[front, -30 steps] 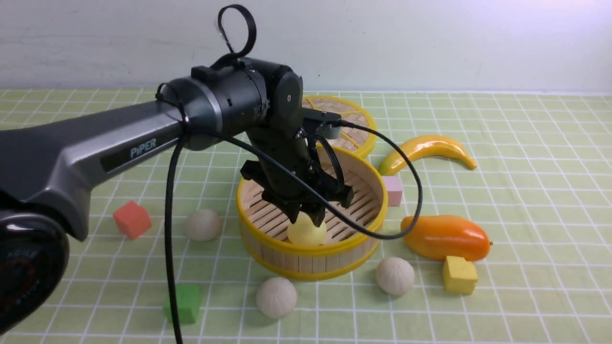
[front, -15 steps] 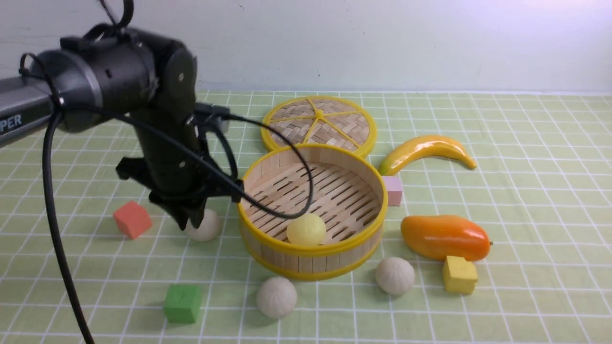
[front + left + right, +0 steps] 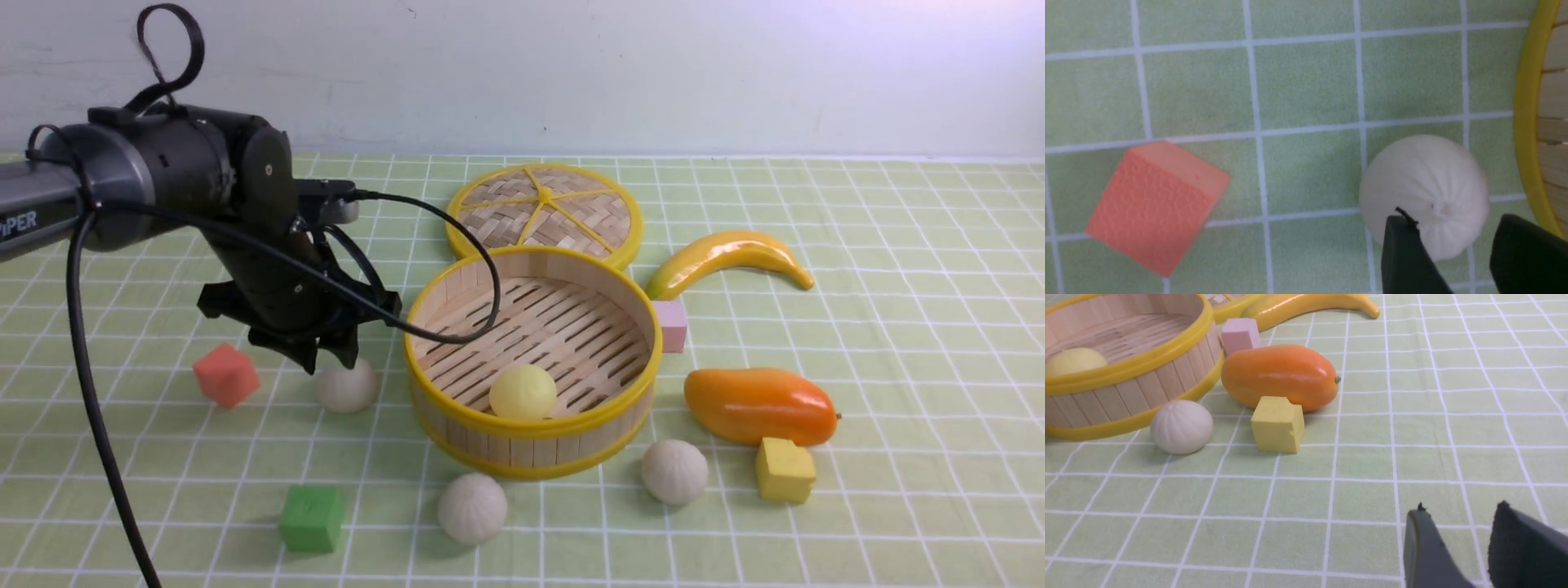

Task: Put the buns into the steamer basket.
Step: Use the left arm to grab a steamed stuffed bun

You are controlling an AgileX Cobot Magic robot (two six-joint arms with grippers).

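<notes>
Green checked cloth (image 3: 898, 286) w/ a white wall (image 3: 735, 73) behind. A sec. ago my left gripper (image 3: 328, 359) was down inside the steamer basket (image 3: 571, 425), over the pale yellow bun (image 3: 522, 391). Now it hangs left of centre in the front view, just above the off-white bun (image 3: 348, 385) that lies near the basket's left wall. The yellow bun stayed on the slats at the near side, so bun no. 1 is done.

My left jaws stand apart, nothing clamped yet; the bun's pleated top is just under the tips. On the cloth in front of the basket wait a second off-white bun (image 3: 471, 508) at lower centre and a third off-white bun (image 3: 674, 471) to its right. My right gripper (image 3: 1457, 539) is released also, empty, low over bare cloth. I judge next: go down approx. straight, close on this bun.
</notes>
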